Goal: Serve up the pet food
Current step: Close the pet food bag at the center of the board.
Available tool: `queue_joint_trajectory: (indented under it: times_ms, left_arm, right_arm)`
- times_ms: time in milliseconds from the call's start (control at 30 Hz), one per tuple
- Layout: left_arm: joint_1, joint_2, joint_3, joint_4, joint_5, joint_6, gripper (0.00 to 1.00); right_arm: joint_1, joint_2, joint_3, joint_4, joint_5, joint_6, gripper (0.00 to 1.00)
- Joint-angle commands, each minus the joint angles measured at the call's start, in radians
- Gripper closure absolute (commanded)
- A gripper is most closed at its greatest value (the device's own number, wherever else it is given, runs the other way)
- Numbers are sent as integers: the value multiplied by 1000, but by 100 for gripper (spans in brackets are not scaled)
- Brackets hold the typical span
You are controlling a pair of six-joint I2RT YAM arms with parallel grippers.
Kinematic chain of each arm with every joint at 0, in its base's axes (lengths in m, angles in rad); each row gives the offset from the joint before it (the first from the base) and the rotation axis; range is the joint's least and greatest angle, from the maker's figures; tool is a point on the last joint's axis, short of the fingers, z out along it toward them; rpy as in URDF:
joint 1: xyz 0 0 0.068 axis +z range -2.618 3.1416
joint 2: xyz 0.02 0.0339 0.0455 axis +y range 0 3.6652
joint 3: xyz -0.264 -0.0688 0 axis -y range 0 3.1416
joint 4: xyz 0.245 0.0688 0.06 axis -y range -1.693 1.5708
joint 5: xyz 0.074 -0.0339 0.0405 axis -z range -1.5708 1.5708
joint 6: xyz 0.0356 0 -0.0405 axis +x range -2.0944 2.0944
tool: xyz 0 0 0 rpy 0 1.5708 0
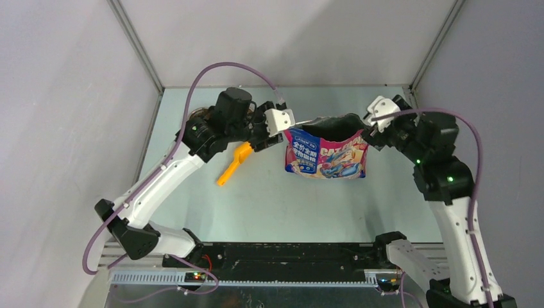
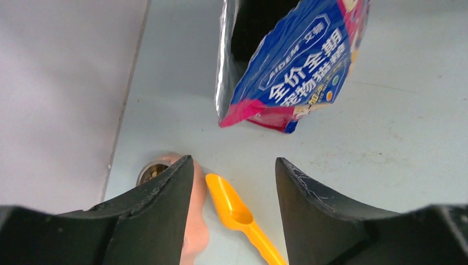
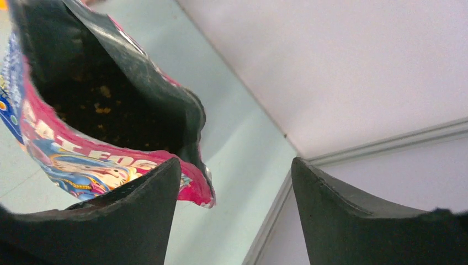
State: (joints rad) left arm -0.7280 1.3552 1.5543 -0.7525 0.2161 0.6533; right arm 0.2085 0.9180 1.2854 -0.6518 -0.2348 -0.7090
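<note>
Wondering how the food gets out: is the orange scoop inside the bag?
No, the scoop lies on the table, left of the bag and apart from it.

A: Left arm (image 1: 160, 183)?
B: Stretched far forward, wrist turned inward. Left gripper (image 2: 232, 163) jaws parted.
A: Right arm (image 1: 459, 218)?
B: Reaching forward, wrist turned inward too. Right gripper (image 3: 236, 163) jaws parted. The two grippers face each other, well apart.

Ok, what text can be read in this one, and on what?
"AIDEM": on the bag, blue front.
"全价全期": below it, large white characters.
"CAT FEED": on the bag's pink band.
Second Chinese line: "宠物猫粮". Small print: too blurred to read.
No other readable text.
</note>
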Motion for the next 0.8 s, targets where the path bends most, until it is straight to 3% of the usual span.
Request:
queue_joint_trajectory:
  times_ms: [0, 100, 167, 367, 500, 567, 767]
  left_arm:
    - [-2, 45, 100, -36, 147, 12, 35]
    - [-4, 90, 124, -45, 217, 21, 33]
    - [-5, 116, 133, -46, 246, 27, 33]
    - [-6, 180, 132, -55, 299, 48, 35]
    - [-6, 200, 122, -29, 295, 38, 40]
    - [-5, 215, 118, -20, 284, 27, 51]
    - [-6, 222, 92, 13, 240, 15, 95]
  right_arm:
    - [7, -33, 76, -56, -122, -39, 21]
    - [27, -9, 91, -64, -296, 1, 18]
    - [75, 20, 91, -50, -334, 11, 17]
    - [305, 112, 52, 39, -173, -49, 13]
    - [347, 160, 28, 120, -110, -62, 12]
    - [350, 183, 29, 140, -104, -54, 12]
    - [350, 204, -11, 161, -120, -52, 11]
